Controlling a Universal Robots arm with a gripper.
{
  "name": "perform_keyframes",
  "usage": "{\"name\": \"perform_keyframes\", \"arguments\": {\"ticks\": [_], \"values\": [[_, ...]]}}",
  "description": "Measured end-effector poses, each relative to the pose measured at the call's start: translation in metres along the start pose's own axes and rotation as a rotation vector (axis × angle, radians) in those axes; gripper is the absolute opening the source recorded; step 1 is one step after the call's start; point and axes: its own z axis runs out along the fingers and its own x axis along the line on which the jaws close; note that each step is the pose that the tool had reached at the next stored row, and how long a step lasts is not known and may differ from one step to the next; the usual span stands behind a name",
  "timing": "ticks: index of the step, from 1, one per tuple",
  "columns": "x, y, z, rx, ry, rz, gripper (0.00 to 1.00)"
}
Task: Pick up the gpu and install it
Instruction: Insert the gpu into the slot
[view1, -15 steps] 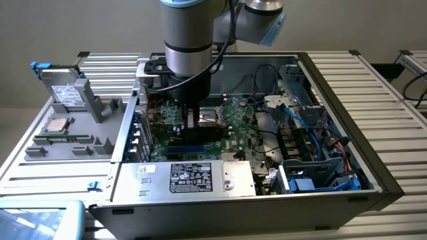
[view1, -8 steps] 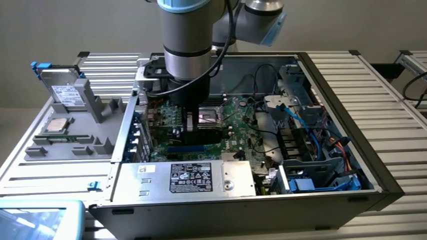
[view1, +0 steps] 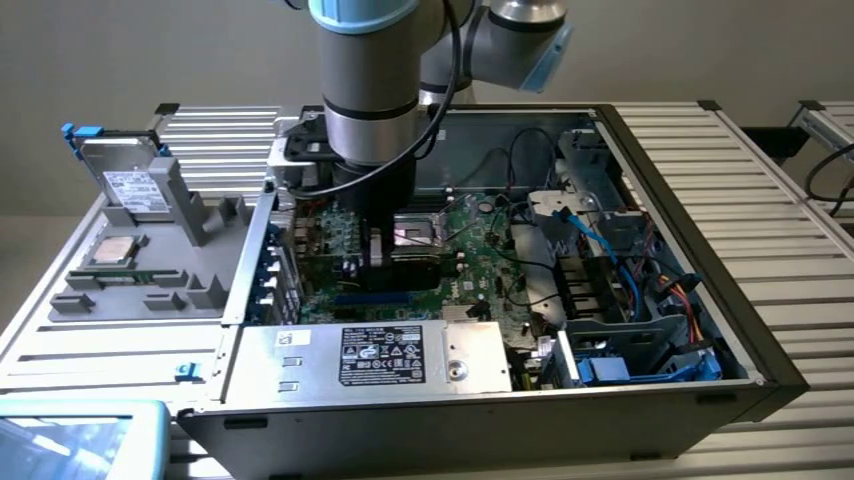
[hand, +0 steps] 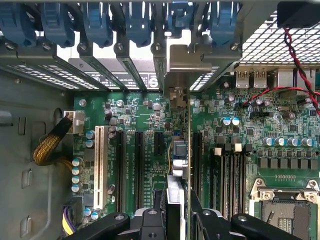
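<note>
Two black fingers (hand: 152, 222) of your gripper (hand: 177, 225) sit closest to the wrist camera. They are closed narrowly on the gpu (hand: 178, 167), with only the card's thickness between them. You see the card edge-on, standing upright over the green motherboard (hand: 135, 110), with long expansion slots (hand: 121, 170) on one side and memory slots (hand: 231, 175) on the other. You cannot tell whether its lower edge is seated in a slot. Farther along, the card's silver end bracket (hand: 187, 57) reaches the rear wall of the case (view1: 747, 340), in line with the row of blue latches (hand: 97, 22). In the exterior view, the power supply (view1: 374, 355) lies along the case's near edge. Behind it your arm (view1: 367, 90) comes straight down onto the board, close to the case's edge on the exterior view's left.
</note>
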Motion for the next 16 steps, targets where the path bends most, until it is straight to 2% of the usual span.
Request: {"name": "perform_keyframes", "arguments": {"ticks": [16], "values": [[0.0001, 0.0069, 0.0046, -0.0001, -0.0001, 0.0, 0.28]]}}
